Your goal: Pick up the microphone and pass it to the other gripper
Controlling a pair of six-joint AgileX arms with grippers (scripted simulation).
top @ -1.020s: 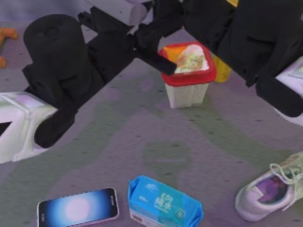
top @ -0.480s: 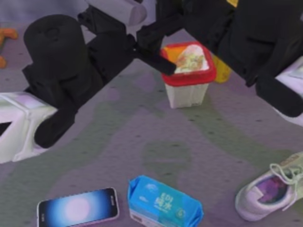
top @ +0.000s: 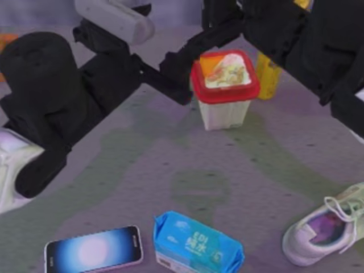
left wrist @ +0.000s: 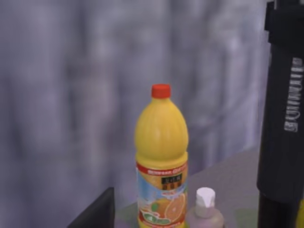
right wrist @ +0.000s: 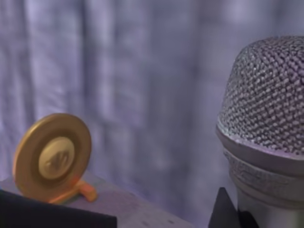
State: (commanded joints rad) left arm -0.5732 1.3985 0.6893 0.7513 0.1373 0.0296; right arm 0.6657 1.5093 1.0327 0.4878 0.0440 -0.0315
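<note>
The microphone (right wrist: pixel 268 104) stands upright, its silver mesh head large in the right wrist view. One black finger (right wrist: pixel 222 209) of my right gripper (top: pixel 170 60) presses against its neck, so that gripper is shut on it. Its black handle (left wrist: pixel 281 118), with white lettering, shows in the left wrist view. My left gripper (top: pixel 183 94) is open, and its one visible finger (left wrist: pixel 95 209) stands well apart from the handle. In the top view both grippers meet left of the red-lidded cup. The microphone itself is lost there among the black arms.
A red-lidded cup (top: pixel 224 85) and a yellow juice bottle (top: pixel 266 74) stand just right of the grippers. A small white-capped bottle (left wrist: pixel 205 209) is beside the juice. Along the front lie a smartphone (top: pixel 94 250), a blue tissue pack (top: pixel 196 247) and a white shoe (top: pixel 327 230).
My left arm has drawn back to the left and toward the front, its fingers leaving the cup's lid. The right arm has shifted right, uncovering more of the juice bottle.
</note>
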